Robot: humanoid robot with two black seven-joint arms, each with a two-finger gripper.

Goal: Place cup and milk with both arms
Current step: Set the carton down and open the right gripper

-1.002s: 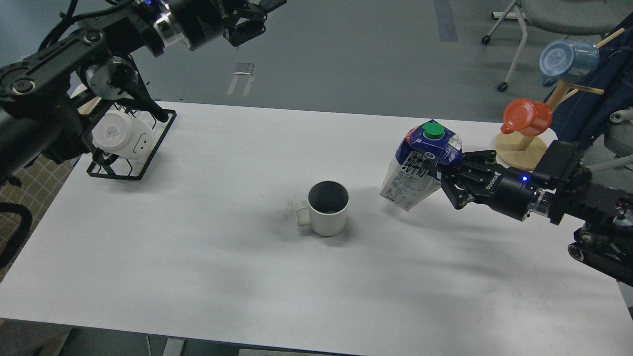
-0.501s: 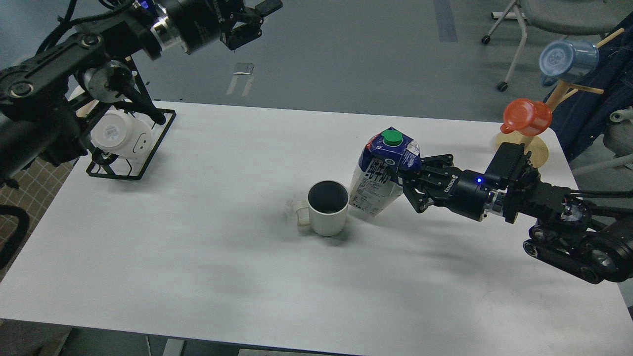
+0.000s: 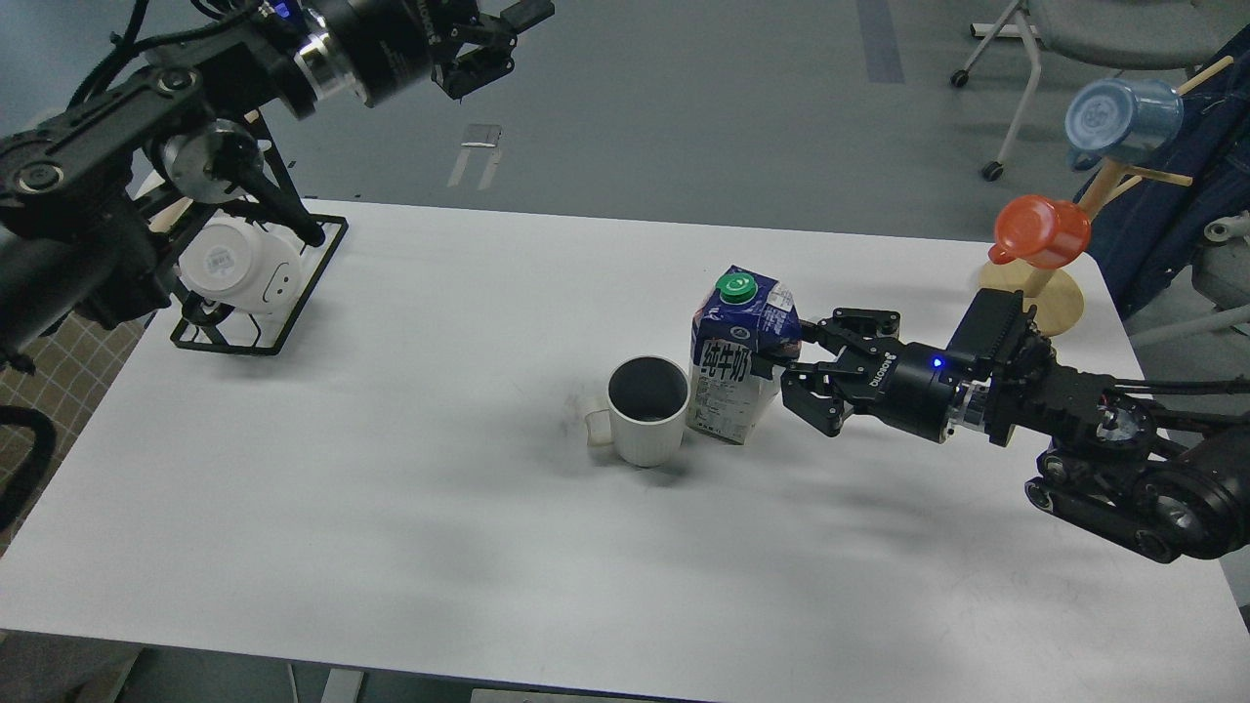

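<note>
The white ribbed cup (image 3: 646, 410) stands upright near the middle of the white table (image 3: 391, 508), its handle to the left. The milk (image 3: 737, 361), blue on top with a green cap, stands upright on the table just right of the cup, almost touching it. My right gripper (image 3: 789, 366) reaches in from the right, and its fingers are opening at the carton's right side. My left gripper (image 3: 503, 44) is high at the top left, far from both, open and empty.
A black wire rack (image 3: 259, 332) holding a white round object (image 3: 239, 264) sits at the table's left back corner under my left arm. A wooden mug tree (image 3: 1060, 298) at the back right carries an orange cup (image 3: 1041, 230) and a translucent blue cup (image 3: 1121, 112).
My right gripper carried the tilted milk leftward and down; it now stands upright on the table beside the cup. The left arm has barely moved.
</note>
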